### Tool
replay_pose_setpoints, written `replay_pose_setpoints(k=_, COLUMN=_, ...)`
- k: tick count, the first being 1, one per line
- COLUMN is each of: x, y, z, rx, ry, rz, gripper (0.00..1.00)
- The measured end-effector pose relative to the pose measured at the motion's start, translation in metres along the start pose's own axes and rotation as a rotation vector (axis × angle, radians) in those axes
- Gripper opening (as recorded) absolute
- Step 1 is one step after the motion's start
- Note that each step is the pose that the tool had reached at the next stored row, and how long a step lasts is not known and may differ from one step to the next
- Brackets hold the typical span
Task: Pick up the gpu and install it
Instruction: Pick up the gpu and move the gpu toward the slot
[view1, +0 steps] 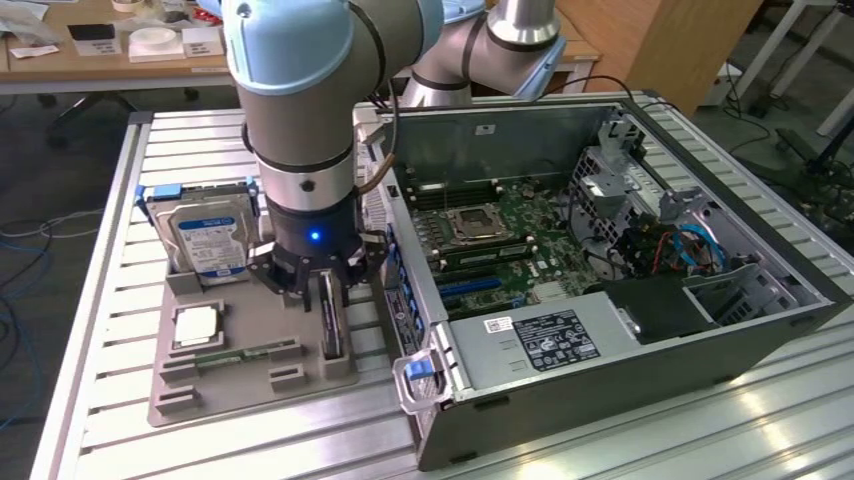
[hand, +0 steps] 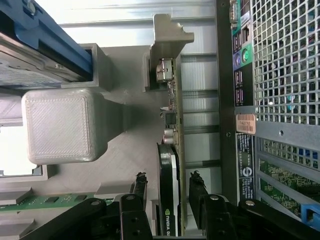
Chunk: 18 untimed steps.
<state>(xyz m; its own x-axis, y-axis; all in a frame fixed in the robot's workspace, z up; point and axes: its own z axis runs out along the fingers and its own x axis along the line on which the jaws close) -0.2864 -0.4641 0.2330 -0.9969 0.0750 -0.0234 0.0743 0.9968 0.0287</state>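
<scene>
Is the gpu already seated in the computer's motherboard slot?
No, the gpu stands on edge in the grey holder outside the case, with the fingers of the open hand either side.

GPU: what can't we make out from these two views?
- gpu upper part, exterior view: covered by the open tool straddling it.
- gpu bottom edge, exterior view: sunk in the gray holder.
- gpu end nearest the camera, wrist view: cut off by the picture edge.
- hard drive label text, exterior view: too small to read.
</scene>
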Motion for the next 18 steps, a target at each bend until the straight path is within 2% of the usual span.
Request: replay_pose_setpoints(k=18, x=-0.0005, y=-0.0006, z=0.0010, rx=0.0000, ry=0.0000, rz=0.000, gripper=0.47)
